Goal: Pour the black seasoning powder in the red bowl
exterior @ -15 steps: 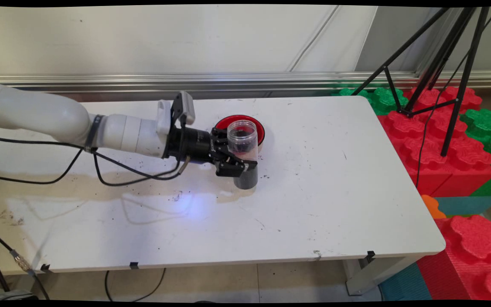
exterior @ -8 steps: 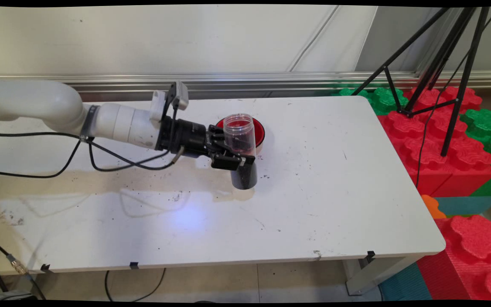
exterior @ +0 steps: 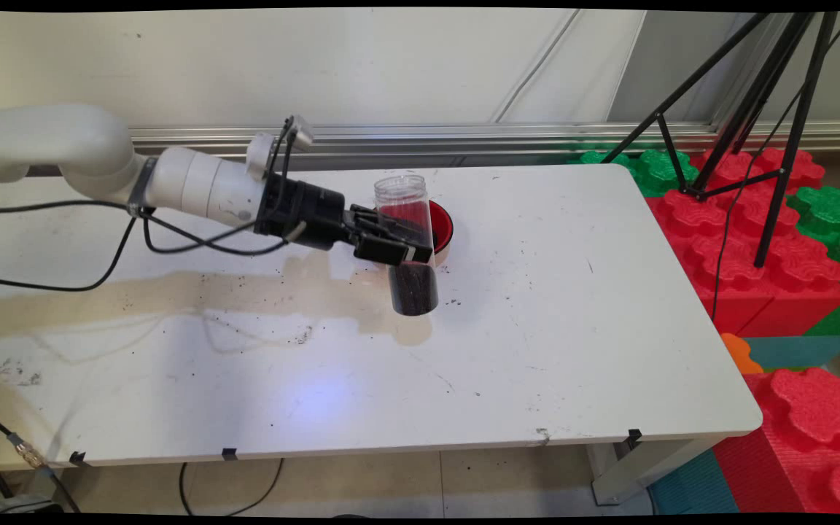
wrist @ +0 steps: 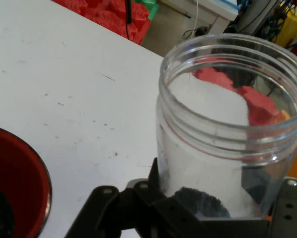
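Holding a clear plastic jar point(exterior: 407, 244) by its middle, my gripper point(exterior: 398, 249) has its two fingers pinched against the jar's wall, one on each side. The jar is lifted clear of the white table point(exterior: 573, 306) and stands close to upright, leaning slightly, with its open, threaded mouth uppermost. A dark granular fill occupies the part of the jar below my fingers; the part above them is transparent and mostly empty, with a few dark grains clinging inside.

In the hand view the jar point(wrist: 228, 134) fills the right half of the frame directly ahead of my gripper point(wrist: 198, 210), its threaded rim at the top and the dark fill visible low down, between the black linkage arms.

Just behind the jar, on its far side as the main view shows it, a red bowl point(exterior: 443, 222) with a pale outer wall rests on the table; the jar and my fingers cover most of it. In the hand view the bowl point(wrist: 19, 183) lies off to the left of my gripper, and some dark material sits inside it at the frame's edge.

Small dark specks are scattered on the table beneath and around the jar. Well to the jar's right, past the table's end, a black tripod point(exterior: 748, 109) stands on red and green foam blocks point(exterior: 770, 248).
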`<act>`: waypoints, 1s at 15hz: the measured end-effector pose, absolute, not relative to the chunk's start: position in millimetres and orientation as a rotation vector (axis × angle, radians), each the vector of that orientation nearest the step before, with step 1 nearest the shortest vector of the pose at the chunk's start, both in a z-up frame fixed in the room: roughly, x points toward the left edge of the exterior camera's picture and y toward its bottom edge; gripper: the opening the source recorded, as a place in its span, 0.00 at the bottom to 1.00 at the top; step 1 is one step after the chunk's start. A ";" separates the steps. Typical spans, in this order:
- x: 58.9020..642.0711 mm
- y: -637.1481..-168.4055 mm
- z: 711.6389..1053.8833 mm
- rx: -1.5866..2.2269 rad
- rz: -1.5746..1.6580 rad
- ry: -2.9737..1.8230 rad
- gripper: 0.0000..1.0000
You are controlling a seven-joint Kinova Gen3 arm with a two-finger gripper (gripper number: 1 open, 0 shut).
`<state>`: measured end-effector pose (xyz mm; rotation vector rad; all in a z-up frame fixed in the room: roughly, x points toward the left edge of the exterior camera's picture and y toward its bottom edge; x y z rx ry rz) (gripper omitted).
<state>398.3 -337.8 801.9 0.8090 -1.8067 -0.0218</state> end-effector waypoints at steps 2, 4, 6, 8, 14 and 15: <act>401.3 -341.0 807.5 0.844 -0.063 -1.788 0.00; 405.2 -345.3 815.8 0.889 -0.123 -1.762 0.00; 407.9 -348.4 821.4 0.923 -0.165 -1.743 0.00; 411.0 -352.8 827.4 0.964 -0.214 -1.717 0.00; 420.1 -365.2 840.8 1.067 -0.345 -1.655 0.00; 422.1 -367.2 842.6 1.083 -0.367 -1.647 0.00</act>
